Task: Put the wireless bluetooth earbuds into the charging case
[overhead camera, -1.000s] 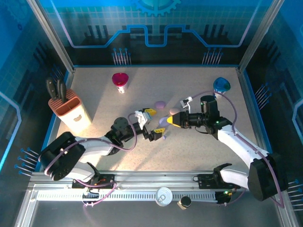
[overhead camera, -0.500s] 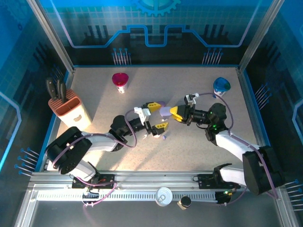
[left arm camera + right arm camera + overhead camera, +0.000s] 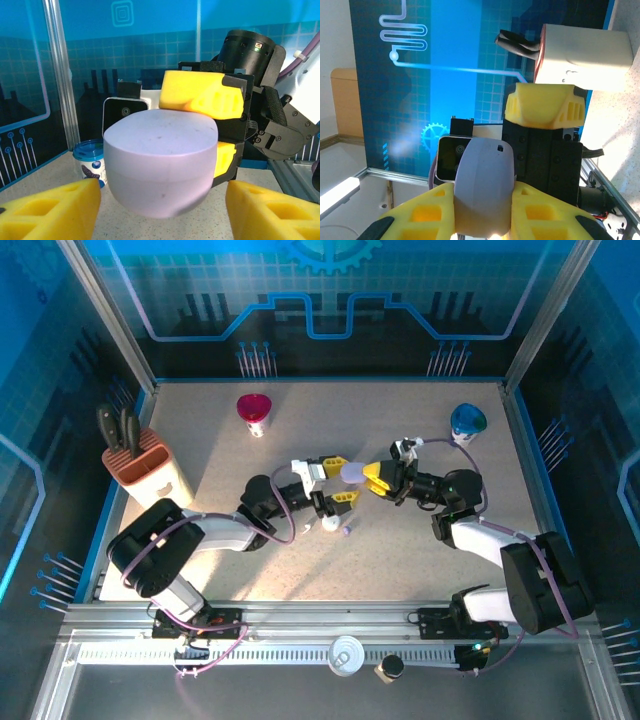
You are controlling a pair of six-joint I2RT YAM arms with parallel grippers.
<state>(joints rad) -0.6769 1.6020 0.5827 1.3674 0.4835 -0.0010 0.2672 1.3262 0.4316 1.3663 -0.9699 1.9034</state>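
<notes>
Over the table's middle: your two grippers meet nose to nose above the speckled beige tabletop [image 3: 250, 570], with the lavender oval plastic charging case [image 3: 352, 472] between them.
Right gripper [image 3: 373, 478]: it is clamped on the case. In its wrist view you see both of its yellow fingers [image 3: 422, 216] pressed against the sides of the case [image 3: 482, 187], which stands out past the tips.
Left gripper [image 3: 342, 480]: its jaws are apart and it holds nothing. In its wrist view its yellow fingers [image 3: 50, 212] sit low on either side of the case [image 3: 160, 167], with a gap showing on each side.
Case: it is lifted off the tabletop and looks closed, with a faint seam round its body. Only the right gripper's fingers touch it.
Earbuds: a tiny white bead-like earbud piece [image 3: 330, 525] and a tiny purple earbud piece [image 3: 346, 531] lie on the tabletop close together, just on the near side of the left gripper and apart from the case. They are too small for you to tell more.
Left side: a terracotta-and-cream knife block [image 3: 145, 472] with black handles stands near the wall, well apart from the grippers.
Far side: a magenta-topped white cup [image 3: 254, 412] stands to the left and a blue-lidded cup [image 3: 467, 422] to the right. The left wrist view shows the blue-lidded cup [image 3: 89, 160] behind the case.
</notes>
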